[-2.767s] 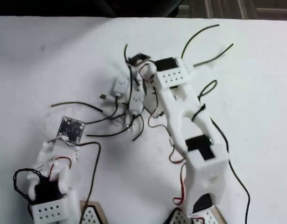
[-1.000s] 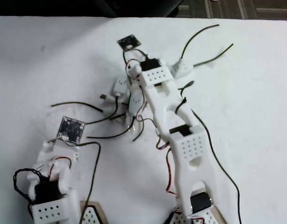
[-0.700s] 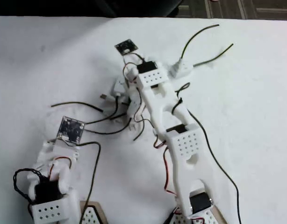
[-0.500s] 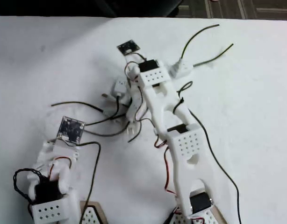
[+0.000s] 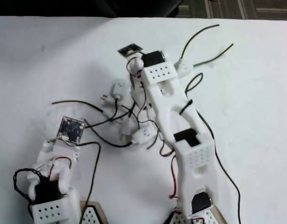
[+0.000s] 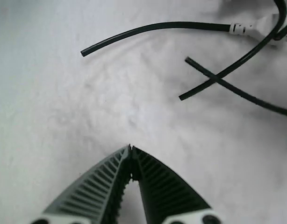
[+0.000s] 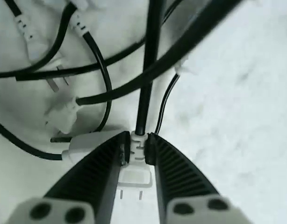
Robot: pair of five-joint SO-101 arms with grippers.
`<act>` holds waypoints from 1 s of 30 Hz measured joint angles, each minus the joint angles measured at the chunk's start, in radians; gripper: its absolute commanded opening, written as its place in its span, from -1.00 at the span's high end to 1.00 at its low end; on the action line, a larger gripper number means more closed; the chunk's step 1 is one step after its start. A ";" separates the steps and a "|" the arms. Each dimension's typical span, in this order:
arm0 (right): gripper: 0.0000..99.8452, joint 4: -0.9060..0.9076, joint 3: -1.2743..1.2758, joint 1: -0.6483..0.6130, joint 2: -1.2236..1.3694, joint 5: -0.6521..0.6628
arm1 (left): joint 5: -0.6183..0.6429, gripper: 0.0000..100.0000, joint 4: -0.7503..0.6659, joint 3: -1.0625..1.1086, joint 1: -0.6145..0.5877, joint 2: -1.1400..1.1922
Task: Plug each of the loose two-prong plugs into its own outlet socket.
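A white plug [image 7: 133, 176] sits low in the middle of the right wrist view, clamped at its neck by the right gripper [image 7: 136, 143]. Its prongs point back toward the wrist. Lift it slowly clear of the crossing cords [image 7: 94, 60] and turn it, probably, before seeking a socket. The left gripper [image 6: 131, 164], at bottom centre of its view, is closed on nothing.

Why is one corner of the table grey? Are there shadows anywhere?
High view: the white table looks greyer toward its far left corner and brighter on the right. Left wrist view: faint, soft shadows lie beside the black cables. Right wrist view: dim shade sits under the tangled cables.
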 measured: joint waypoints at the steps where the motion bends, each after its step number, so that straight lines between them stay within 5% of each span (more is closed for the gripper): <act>1: 0.96 0.000 0.048 0.000 -0.031 0.000 | 0.000 0.95 0.000 0.000 0.000 0.000; 16: 0.96 -0.338 0.747 0.044 -0.419 0.098 | 0.000 0.95 0.000 0.000 0.000 0.000; 25: 0.65 -0.393 0.812 0.144 -0.448 0.109 | 0.000 0.95 0.000 0.000 0.000 0.000; 30: 0.73 -0.336 0.812 0.144 -0.525 0.109 | 0.000 0.95 0.000 0.000 0.000 0.000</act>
